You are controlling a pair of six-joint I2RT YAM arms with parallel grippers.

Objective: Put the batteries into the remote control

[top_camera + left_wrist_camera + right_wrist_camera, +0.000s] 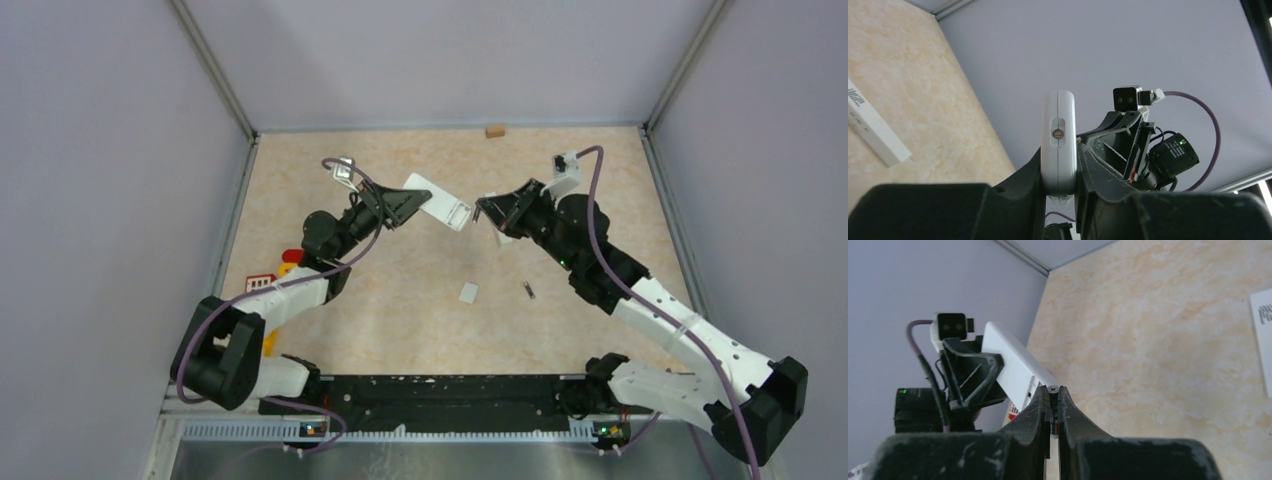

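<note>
My left gripper (403, 206) is shut on a white remote control (438, 203) and holds it above the table, its open end toward the right arm. In the left wrist view the remote (1059, 125) stands edge-on between the jaws of that gripper (1059, 167). My right gripper (486, 208) is shut on a thin dark battery (1052, 390) that sticks out at the tips of the gripper (1053, 396), close to the remote's end (1015, 367). Another battery (529, 290) lies on the table in the middle.
A small white cover piece (468, 292) lies left of the loose battery. A white box (873, 127) lies on the table, partly under the right gripper (503, 238). A wooden block (494, 130) sits by the back wall. Red and yellow objects (285, 265) lie at the left.
</note>
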